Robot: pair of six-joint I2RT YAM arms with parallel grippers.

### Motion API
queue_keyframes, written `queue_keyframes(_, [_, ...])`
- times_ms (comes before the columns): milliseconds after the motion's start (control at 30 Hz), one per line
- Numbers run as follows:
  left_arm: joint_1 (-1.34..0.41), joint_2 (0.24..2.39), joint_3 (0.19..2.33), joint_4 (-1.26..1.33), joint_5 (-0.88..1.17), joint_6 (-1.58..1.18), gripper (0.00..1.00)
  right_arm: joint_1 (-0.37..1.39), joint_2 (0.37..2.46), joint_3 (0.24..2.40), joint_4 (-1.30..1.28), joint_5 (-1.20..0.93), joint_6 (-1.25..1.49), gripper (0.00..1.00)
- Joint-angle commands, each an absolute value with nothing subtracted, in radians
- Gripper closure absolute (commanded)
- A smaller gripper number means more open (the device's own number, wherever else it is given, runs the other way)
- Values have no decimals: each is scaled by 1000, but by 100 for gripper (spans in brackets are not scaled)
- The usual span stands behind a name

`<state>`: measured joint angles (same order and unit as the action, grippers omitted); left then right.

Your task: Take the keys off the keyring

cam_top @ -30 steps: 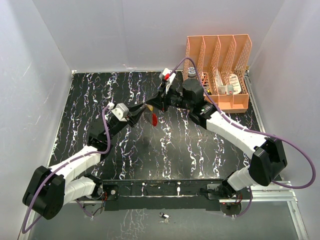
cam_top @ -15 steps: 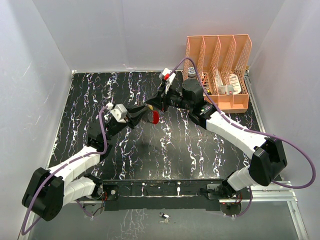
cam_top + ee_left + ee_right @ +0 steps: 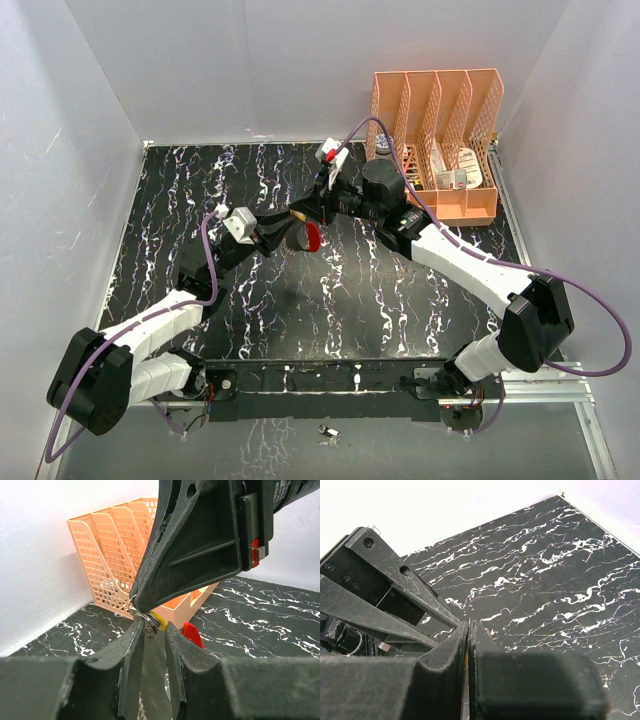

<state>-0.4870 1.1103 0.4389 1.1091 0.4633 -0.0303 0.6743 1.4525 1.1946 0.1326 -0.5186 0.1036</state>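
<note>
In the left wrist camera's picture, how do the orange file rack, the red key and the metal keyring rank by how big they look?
Largest: orange file rack, though it is the farthest away.
Then: red key and keyring look about alike, and both are partly hidden, so I won't rank them.

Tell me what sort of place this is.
Probably a lab robot test cell: plain white walls box in a black marbled tabletop, a left arm and right arm are bolted at its near edge, and an orange file rack sits in the far right corner.
</note>
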Motion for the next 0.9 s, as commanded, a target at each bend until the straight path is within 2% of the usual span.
queue_keyframes(0, [-492,1086,457,1132,455,10,78,683,1414,1221,206,-518,89,100])
queue_keyframes(167, [-492,1070,449,1132,398,31,82,686,1409,1221,199,-521,86,100])
queue_keyframes(467, [-492,1070,432,1198,276,37,100,694,1391,1225,170,-531,85,100])
queue_keyframes(800, [-492,1051,453,1151,254,81,100,696,1367,1219,157,-493,64,100])
queue_keyframes(867, [-492,1044,453,1146,255,91,100,696,1366,1215,162,-486,64,95])
